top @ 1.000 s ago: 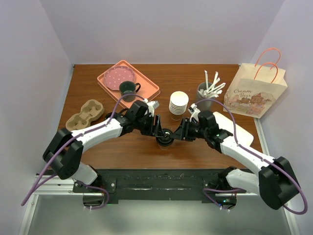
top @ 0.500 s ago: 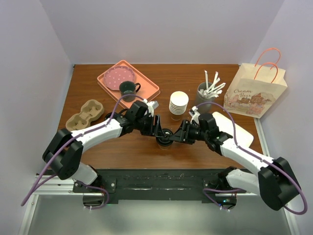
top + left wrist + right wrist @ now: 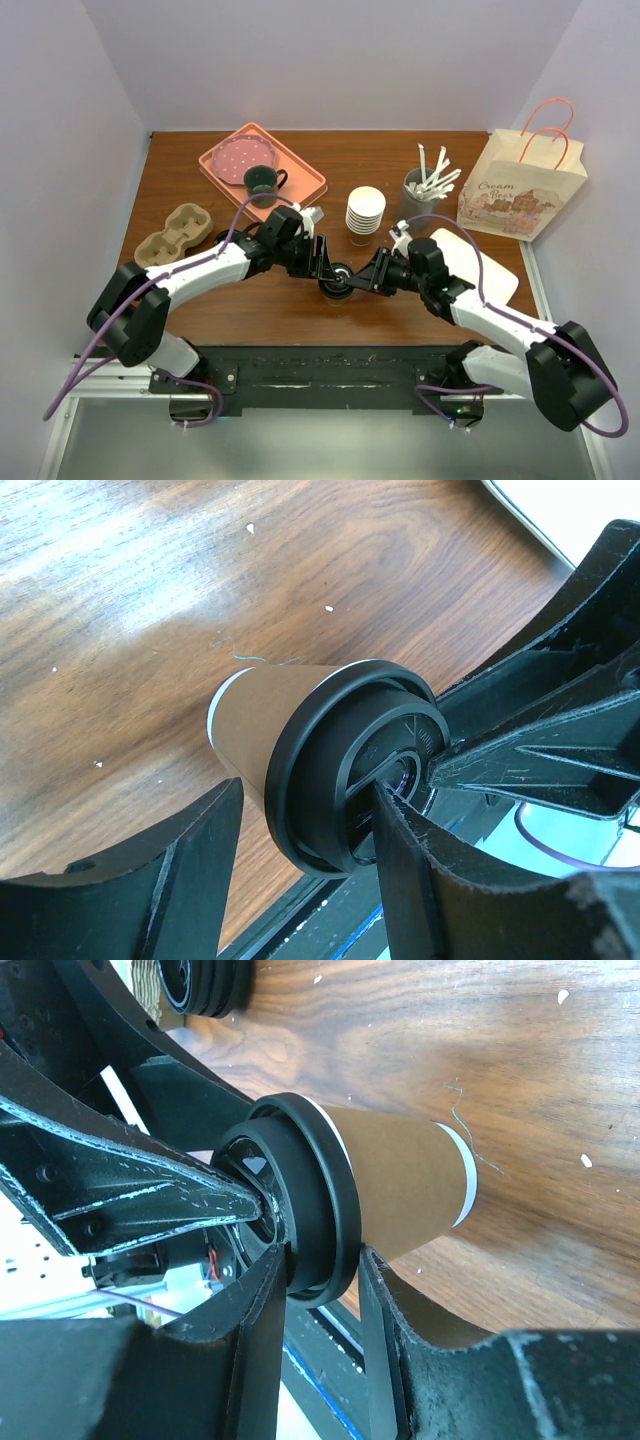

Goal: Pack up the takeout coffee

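One takeout coffee (image 3: 337,283), a kraft-brown cup with a black sip lid, stands on the wooden table between my two arms. In the left wrist view the coffee (image 3: 255,720) shows with its lid (image 3: 330,780) toward the camera. My left gripper (image 3: 326,271) straddles the lid (image 3: 320,870): one finger rests on the lid's top, the other sits beside the cup wall with a gap below the rim. My right gripper (image 3: 358,282) is closed on the lid's rim (image 3: 320,1290), one finger on top of the lid, one under the rim against the cup (image 3: 400,1185).
A cardboard cup carrier (image 3: 175,232) lies at the left. A pink tray (image 3: 305,182) holds a green mug (image 3: 262,181) and a pink plate (image 3: 243,155). White cups (image 3: 365,212), a grey stirrer holder (image 3: 418,188), a paper bag (image 3: 520,185) and a white sheet (image 3: 485,265) are at the right.
My right arm has shifted slightly left and toward the near edge, staying on the lid. The left arm and the cup have hardly moved.
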You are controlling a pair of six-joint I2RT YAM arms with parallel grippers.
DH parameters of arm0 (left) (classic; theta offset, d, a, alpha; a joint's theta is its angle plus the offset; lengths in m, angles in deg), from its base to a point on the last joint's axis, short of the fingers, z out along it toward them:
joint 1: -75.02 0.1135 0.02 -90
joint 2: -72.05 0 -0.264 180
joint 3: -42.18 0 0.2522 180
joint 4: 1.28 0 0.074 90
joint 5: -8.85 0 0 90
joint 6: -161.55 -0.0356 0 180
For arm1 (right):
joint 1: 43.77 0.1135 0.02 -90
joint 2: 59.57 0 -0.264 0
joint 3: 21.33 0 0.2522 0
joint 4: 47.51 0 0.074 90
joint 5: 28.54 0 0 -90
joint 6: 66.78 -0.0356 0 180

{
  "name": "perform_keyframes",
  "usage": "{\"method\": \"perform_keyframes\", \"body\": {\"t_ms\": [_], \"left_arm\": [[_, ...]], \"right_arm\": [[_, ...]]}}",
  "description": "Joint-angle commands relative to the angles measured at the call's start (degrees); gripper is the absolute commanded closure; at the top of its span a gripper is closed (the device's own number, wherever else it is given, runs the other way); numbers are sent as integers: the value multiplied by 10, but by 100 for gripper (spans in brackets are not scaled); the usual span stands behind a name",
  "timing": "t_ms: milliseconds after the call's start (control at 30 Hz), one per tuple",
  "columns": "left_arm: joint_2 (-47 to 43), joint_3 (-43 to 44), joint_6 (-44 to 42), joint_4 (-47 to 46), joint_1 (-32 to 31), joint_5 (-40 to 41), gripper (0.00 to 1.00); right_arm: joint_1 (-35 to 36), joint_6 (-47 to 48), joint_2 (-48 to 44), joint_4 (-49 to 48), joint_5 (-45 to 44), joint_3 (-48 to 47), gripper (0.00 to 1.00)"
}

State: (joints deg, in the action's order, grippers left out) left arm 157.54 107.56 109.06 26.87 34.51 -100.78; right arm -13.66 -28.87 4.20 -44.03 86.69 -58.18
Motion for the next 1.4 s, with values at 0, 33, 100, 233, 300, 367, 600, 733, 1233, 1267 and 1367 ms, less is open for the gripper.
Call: {"method": "perform_keyframes", "body": {"t_ms": [0, 33, 100, 233, 300, 367, 600, 733, 1233, 1267, 1367], "left_arm": [[39, -32, -25, 112, -4, 55, 43], [39, -33, -25, 113, -3, 56, 43], [39, -35, -23, 114, -4, 62, 43], [44, -33, -20, 114, -4, 65, 43], [47, -30, -18, 115, -4, 68, 43], [47, -24, -24, 115, -3, 68, 42], [49, 9, -80, 126, -2, 65, 42], [60, 30, -121, 136, -2, 55, 43], [102, 77, -314, 157, -2, -45, 45], [108, 79, -321, 158, -2, -58, 45], [120, 84, -337, 160, -2, -82, 46]], "right_arm": [[0, 28, 23, 117, -113, 38, 78], [0, 27, 24, 128, -124, 38, 78], [0, 25, 27, 155, -148, 43, 78], [2, 12, 31, 174, -169, 55, 78], [1, 6, 23, 164, -157, 60, 77], [1, -7, 2, 149, -135, 56, 75], [2, -19, -119, 215, -115, -55, 56], [1, 27, -118, 257, -118, -103, 49], [0, 182, -41, 251, -12, -136, 46], [-1, 183, -40, 248, -9, -136, 46], [-1, 183, -32, 238, -3, -140, 47]]}}
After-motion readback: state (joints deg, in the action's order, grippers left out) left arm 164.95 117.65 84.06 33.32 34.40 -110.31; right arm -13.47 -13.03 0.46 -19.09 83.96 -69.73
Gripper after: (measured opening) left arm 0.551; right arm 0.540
